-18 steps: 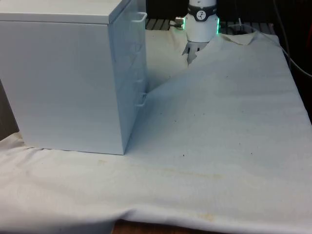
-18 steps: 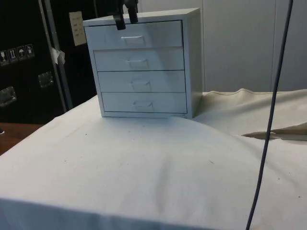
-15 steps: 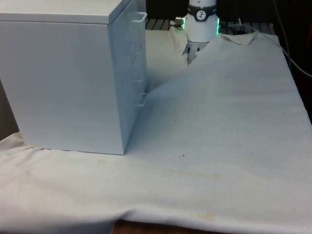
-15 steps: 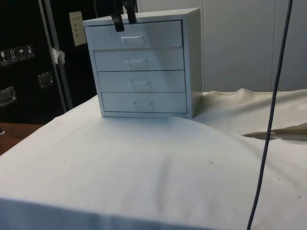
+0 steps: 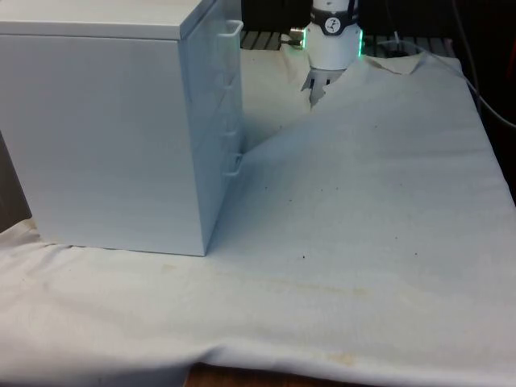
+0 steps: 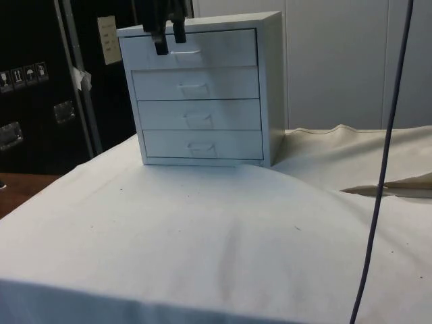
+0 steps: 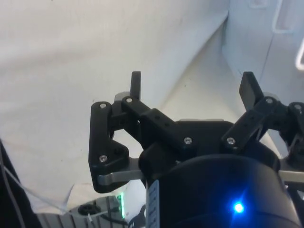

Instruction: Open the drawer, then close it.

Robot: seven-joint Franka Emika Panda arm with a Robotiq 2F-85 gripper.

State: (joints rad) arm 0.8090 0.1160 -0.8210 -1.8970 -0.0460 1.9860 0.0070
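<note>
Front view: a white, smooth-sided chest of drawers (image 5: 105, 129) stands on the front view's left of the creased white cloth (image 5: 363, 210), its drawer fronts turned away; thin looped handles protrude along its edge.

Side view: the chest shows four flat rectangular drawers, the top one slightly open, the other three shut. The top drawer (image 6: 202, 48) carries a small bar handle (image 6: 185, 53). The black gripper (image 6: 170, 40) hangs in front of that drawer's upper part, just beside the handle and not gripping it.

Wrist view: the gripper (image 7: 192, 85) has two slim matte-black fingers (image 7: 136, 84) spread wide, nothing between them, above cloth beside the chest's pale face.
</note>
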